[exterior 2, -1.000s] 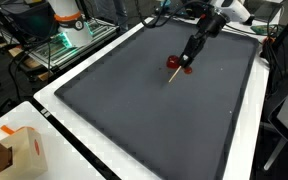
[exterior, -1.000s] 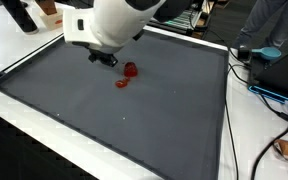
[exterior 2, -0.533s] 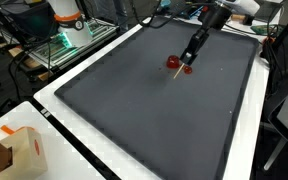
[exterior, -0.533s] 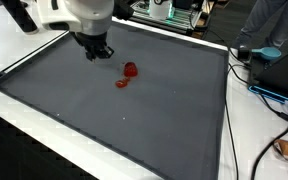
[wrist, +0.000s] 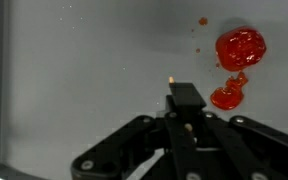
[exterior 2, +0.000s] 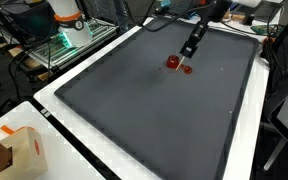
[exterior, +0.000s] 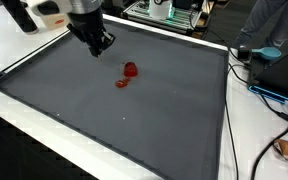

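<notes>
Two small red pieces, a rounded red lump [exterior: 131,69] and a flatter red piece [exterior: 122,83], are seen lying on the dark mat [exterior: 134,120] of the bench. The gripper [exterior: 101,41] is held above and beside them, apart; its fingers appear closed on a thin wooden stick. A centred, vertical descent is advised.

Counter [exterior: 24,110]: white top, seen in both exterior views. Dark grey mat [exterior: 134,120] lies flat on it, covering most of the surface, with a white margin around it. On the mat: red lump [exterior: 131,69], and a smaller flat red piece [exterior: 122,83] just beside it. On the counter off the mat's corner: cardboard box [exterior 2: 14,150].
</notes>
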You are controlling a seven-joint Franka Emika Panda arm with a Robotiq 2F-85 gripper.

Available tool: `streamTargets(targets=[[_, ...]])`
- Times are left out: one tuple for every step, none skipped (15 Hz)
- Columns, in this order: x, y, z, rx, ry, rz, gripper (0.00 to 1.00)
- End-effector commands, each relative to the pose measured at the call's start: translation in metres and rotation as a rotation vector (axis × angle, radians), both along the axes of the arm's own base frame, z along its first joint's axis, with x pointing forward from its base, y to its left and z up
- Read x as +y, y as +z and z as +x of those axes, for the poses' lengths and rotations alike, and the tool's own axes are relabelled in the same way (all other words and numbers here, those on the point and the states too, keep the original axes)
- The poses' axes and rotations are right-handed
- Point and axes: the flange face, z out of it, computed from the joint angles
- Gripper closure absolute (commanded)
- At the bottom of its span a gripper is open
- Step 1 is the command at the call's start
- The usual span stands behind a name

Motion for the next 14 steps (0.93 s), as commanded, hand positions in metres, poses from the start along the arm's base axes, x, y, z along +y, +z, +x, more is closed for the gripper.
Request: streamTargets(targets=[[-0.006, 0.010, -0.014, -0.007, 0.053, 0.110, 0.97], [-0.007, 0.013, -0.015, -0.008, 0.064, 0.132, 0.97], [-0.008, 0.015, -0.017, -0.006, 0.075, 0.153, 0.97], [-0.009, 0.018, -0.019, -0.006, 0.088, 0.172, 0.97], [-0.010, 0.020, -0.021, -0.006, 0.096, 0.186, 0.97], [-0.011, 0.023, -0.022, -0.006, 0.103, 0.202, 0.97], [-0.012, 0.025, -0.023, -0.008, 0.108, 0.213, 0.97], [-0.012, 0.027, -0.025, -0.011, 0.114, 0.225, 0.97], [-0.013, 0.029, -0.026, -0.013, 0.121, 0.235, 0.97], [-0.014, 0.031, -0.027, -0.015, 0.127, 0.245, 0.97], [-0.014, 0.032, -0.027, -0.019, 0.131, 0.253, 0.97], [-0.014, 0.034, -0.029, -0.022, 0.135, 0.261, 0.97], [-0.015, 0.034, -0.030, -0.023, 0.139, 0.266, 0.97], [-0.015, 0.036, -0.030, -0.024, 0.141, 0.270, 0.97]])
